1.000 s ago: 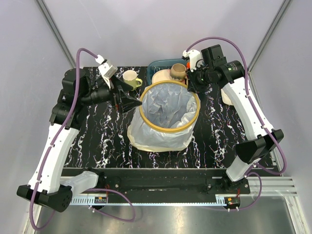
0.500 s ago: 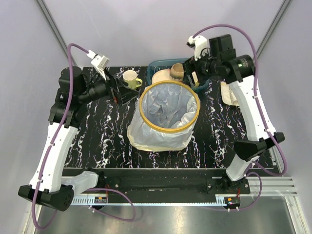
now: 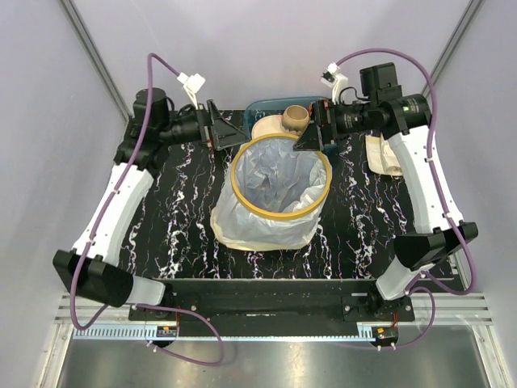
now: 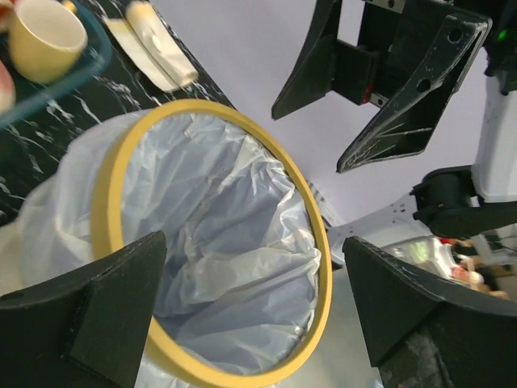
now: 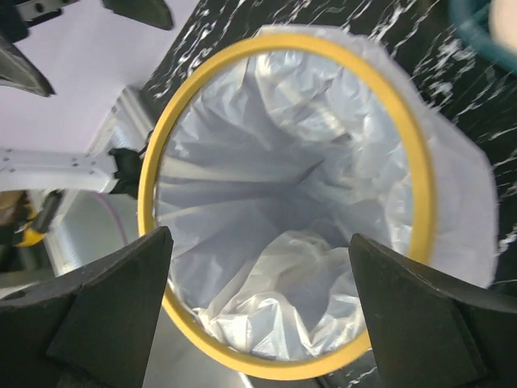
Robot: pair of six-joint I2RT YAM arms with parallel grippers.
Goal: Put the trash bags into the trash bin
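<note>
One bench [image 3: 178, 210]; two arms, one pincer apiece, left [image 3: 233, 133] and right [image 3: 311, 134]; one trash bin [image 3: 233, 179]; two trash bags, one sack [image 3: 279, 174], one bundle [image 3: 381, 155]; one basket [image 3: 262, 107]; one plate [image 3: 266, 128]; one mug [image 3: 296, 118] visible.

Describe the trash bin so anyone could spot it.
On the black marbled table, the trash bin stands in the middle, the largest thing there. Unlike the teal basket and mug behind it, it has a yellow ring and a white bag lining.
</note>
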